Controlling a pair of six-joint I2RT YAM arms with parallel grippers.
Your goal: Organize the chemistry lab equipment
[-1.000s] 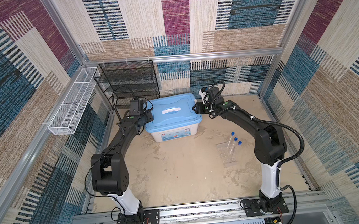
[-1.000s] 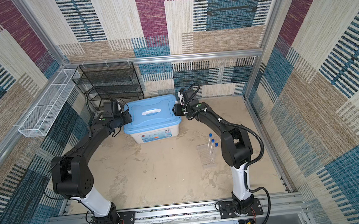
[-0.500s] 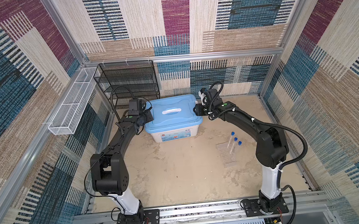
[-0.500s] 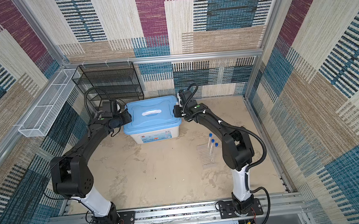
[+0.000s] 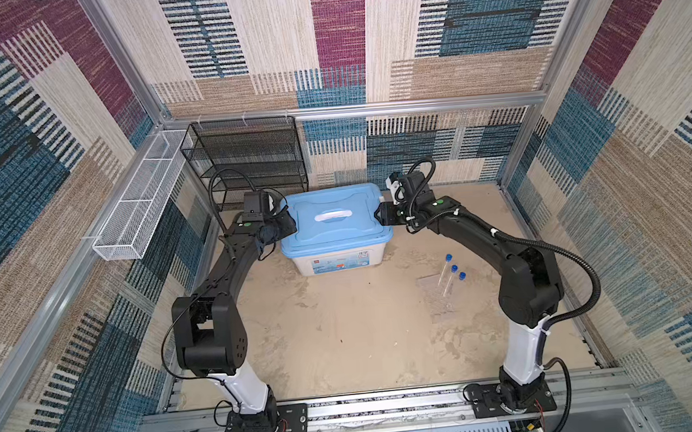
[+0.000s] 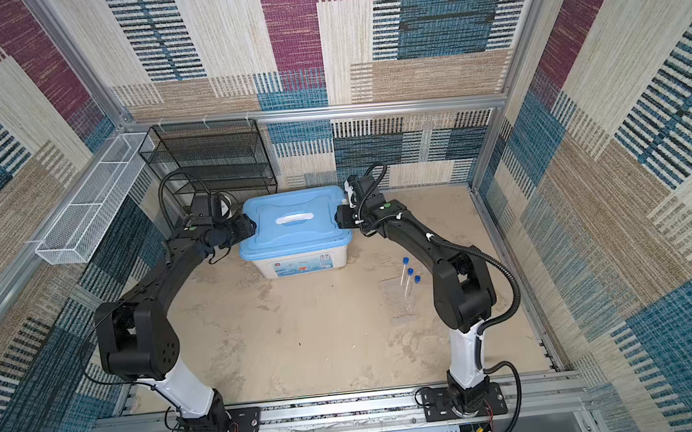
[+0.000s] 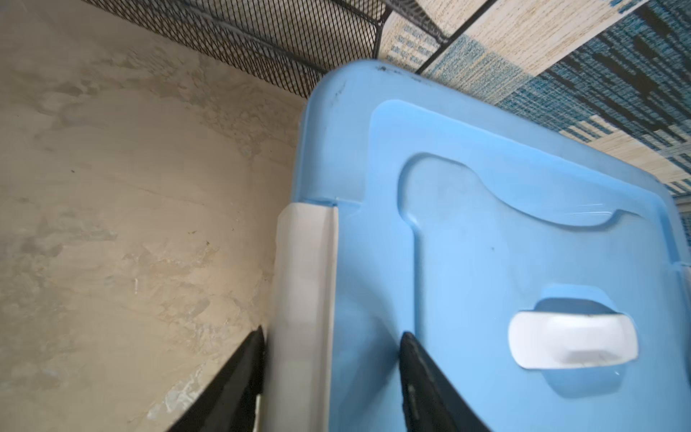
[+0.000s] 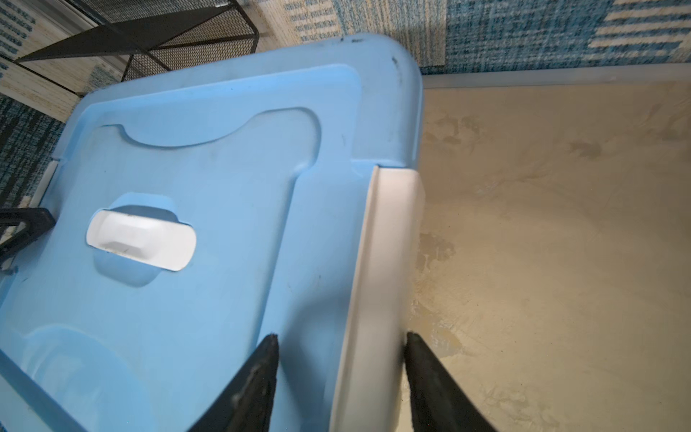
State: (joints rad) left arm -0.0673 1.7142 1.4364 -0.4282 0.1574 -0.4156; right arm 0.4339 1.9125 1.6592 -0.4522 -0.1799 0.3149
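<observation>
1. The storage box [image 5: 335, 230] stands at the far middle of the sandy table [image 5: 344, 329], just in front of the black mesh rack [image 5: 249, 161], with its blue lid [image 6: 292, 220] on.
2. 3 blue-capped test tubes [image 5: 448, 274] stand in a clear rack on the table, right of the box and well apart from it; the box's contents are hidden, so these tubes at least appear left to put away.
3. The left gripper [image 7: 329, 359] straddles the white latch [image 7: 303, 299] on the box's left end, 1 finger touching it outside and 1 over the lid, jaws fairly narrow.
4. The right gripper [image 8: 342, 359] straddles the opposite white latch [image 8: 385, 262] likewise.
5. The lid is pale blue with a recessed white handle [image 8: 140, 239]; the base is translucent white and bears a label.
6. Whether the latches are being opened or fastened cannot be told.
</observation>
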